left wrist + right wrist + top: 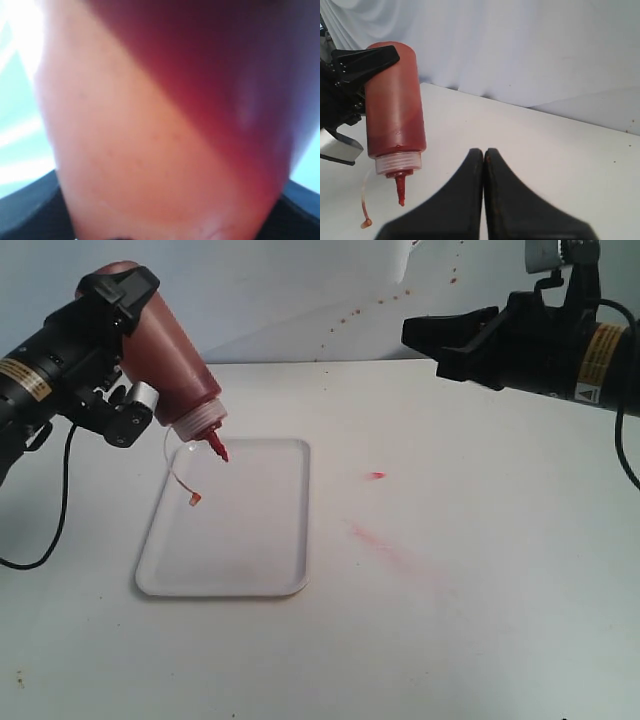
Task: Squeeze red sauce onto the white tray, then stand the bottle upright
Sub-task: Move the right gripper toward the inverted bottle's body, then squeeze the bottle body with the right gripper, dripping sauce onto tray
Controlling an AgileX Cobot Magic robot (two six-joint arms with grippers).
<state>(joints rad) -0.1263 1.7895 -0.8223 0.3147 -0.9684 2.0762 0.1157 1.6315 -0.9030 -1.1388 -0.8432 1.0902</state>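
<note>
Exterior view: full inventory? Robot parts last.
bottle: 1, orange-red, red nozzle, tilted nozzle-down above the tray's far left corner
cap: 1, orange, dangling on its tether over the tray
white tray: 1, white, on table, left of centre
red blob: 1, red, on table right of tray
smear: 1, faint pink, on table right of tray, nearer the camera
table: 1, white
left gripper: 1, black, clamped on the bottle
right gripper: 1, black, shut, empty, raised at right

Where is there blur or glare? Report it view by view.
Left wrist view: bottle fills the frame, out of focus, glare blown out beside it. Exterior view: sharp, evenly lit, faint shadows. Right wrist view: sharp, no glare.
</note>
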